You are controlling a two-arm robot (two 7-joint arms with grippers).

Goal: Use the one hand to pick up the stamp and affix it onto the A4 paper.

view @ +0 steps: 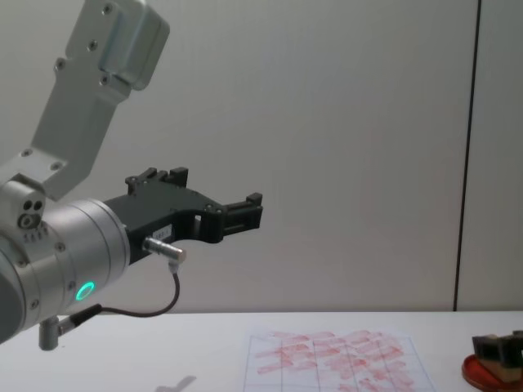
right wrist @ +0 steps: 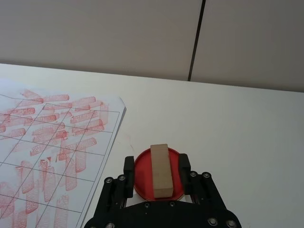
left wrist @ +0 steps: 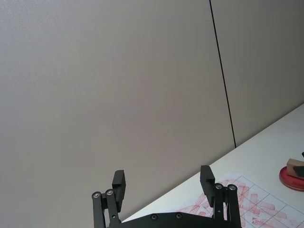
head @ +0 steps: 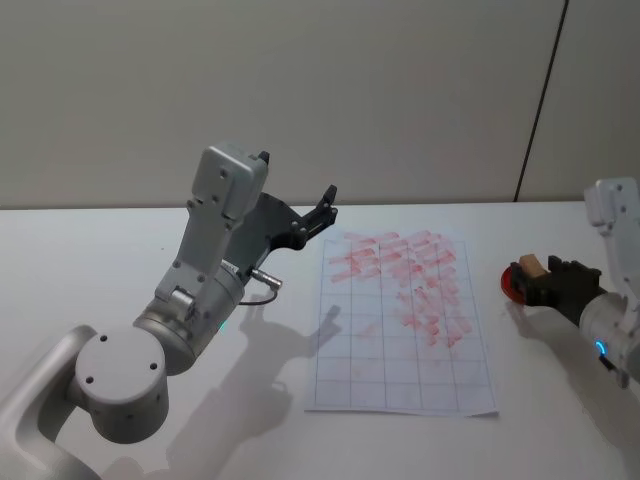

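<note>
So the right claw [right wrist: 156, 165] is down low at the desk's [head: 560, 400] right side, at about 3 o'clock from the A4 paper [head: 400, 330]. Its jaws are spread fairly wide, one on each side of the stamp [right wrist: 160, 170], with a gap on both sides, so it's bracketing the block and not pinching it yet. The stamp lies flat on the red dish [right wrist: 142, 176], long side running between the fingers. I'd guess that's so the rubber face soaks up ink and the claw can close on the two long flanks.

The left claw [left wrist: 162, 178] hangs up in the air at roughly 10 o'clock from the sheet, jaws wide and holding nothing. It looks parked to keep out of the way.

Room-wise, there's a bare strip of desk between the dish and the paper's right edge, so a lift and a slide toward 9 o'clock looks unobstructed. The sheet's 12 o'clock half is crowded with red marks. The rows toward 6 o'clock are mostly blank, so that's where I'd aim.
</note>
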